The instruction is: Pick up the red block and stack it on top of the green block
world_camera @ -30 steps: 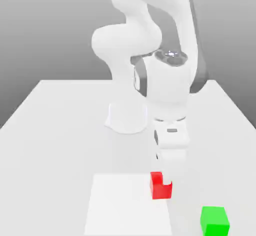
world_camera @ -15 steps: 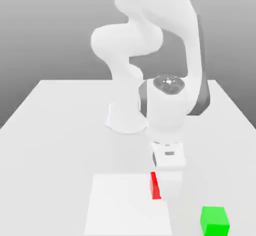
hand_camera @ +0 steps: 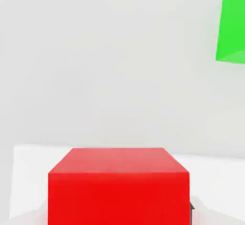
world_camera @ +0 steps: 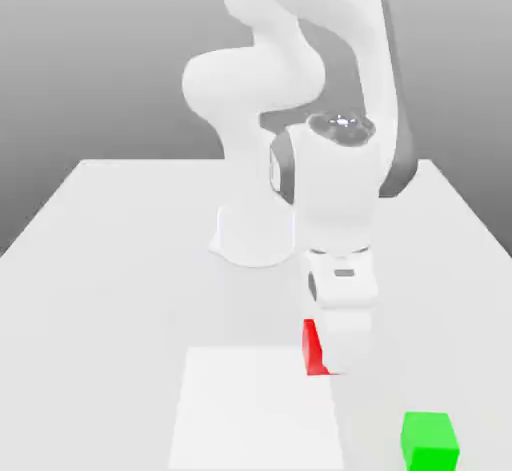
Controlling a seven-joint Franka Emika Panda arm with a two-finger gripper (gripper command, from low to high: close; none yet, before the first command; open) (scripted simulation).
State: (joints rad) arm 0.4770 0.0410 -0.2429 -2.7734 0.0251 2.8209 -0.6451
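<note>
Grey wall stands behind a plain white bench (world_camera: 120, 259), and a big white robot arm (world_camera: 290, 79) bends down over it. On the bench lies a flat, paler white square (world_camera: 250, 409), like a sheet of paper.

The gripper (world_camera: 338, 354) points straight down and is closed tight on the red block (world_camera: 314, 347). In the exterior view only a thin slice of red peeks out beside the gripper's white body. It looks lifted a little off the bench, just over the far corner of the pale square. In the hand view the red block (hand_camera: 118, 186) sits right up close, squeezed from two sides.

The green block (world_camera: 430, 441) rests on the bench, near the red one, towards the exterior view's right and closer to the camera. It also shows in the hand view (hand_camera: 232, 26).

Both blocks are small cubes with flat faces and sharp edges. They look dull, not shiny, with no marks. I think the red block is light and hard, so it will not squash. Its smooth sides might slip, so holding it on two opposite flat faces, near the middle, is best. Flat tops should make stacking easy if the blocks line up.
</note>
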